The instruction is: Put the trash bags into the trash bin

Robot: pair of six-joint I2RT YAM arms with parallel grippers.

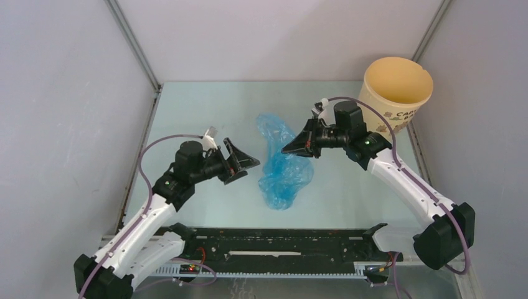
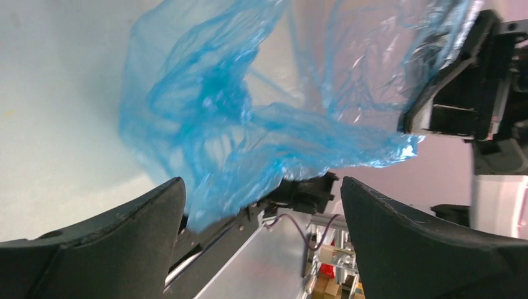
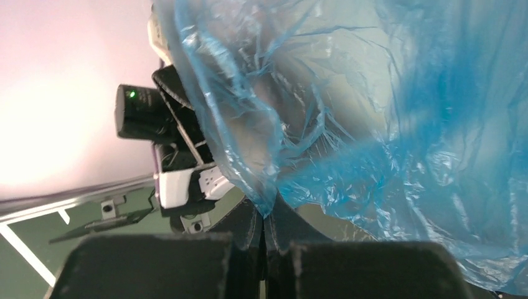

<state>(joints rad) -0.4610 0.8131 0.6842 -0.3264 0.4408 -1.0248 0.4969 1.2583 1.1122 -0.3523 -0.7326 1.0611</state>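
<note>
From above, the trash bin [image 1: 381, 103] stood at the far right corner of the surface [image 1: 205, 112]. The trash bag [image 1: 283, 168] was well apart from the bin, out toward the middle of the surface. The right gripper [image 1: 287, 149] sat between the bin and the bag, its tip at the bag's bin-side edge. The left gripper [image 1: 246, 165] was farther from the bin than the bag, just short of the film.

In the left wrist view, that gripper's fingers stood wide apart with nothing between them. The blue film billowed just ahead, raised on the side toward the bin.

In the right wrist view, the fingers were together, clamped on a thin gathered point of film, and the rest spread loose in front of the lens.

The risks, as I judged them:
- **Slipping out:** the right gripper held only a small pinch of glossy film, so a quick swing toward the bin could pull it free.
- **Draping over the rim:** the bag looked larger than the bin's mouth, and with most of it hanging loose it could fall outside the rim instead of dropping in.
- **Tipping the bin:** trailing film could catch the rim and nudge or tip the bin.
- **A late or shallow left grasp:** if the left gripper closed late or shallow, the far end would drag along the surface.
</note>
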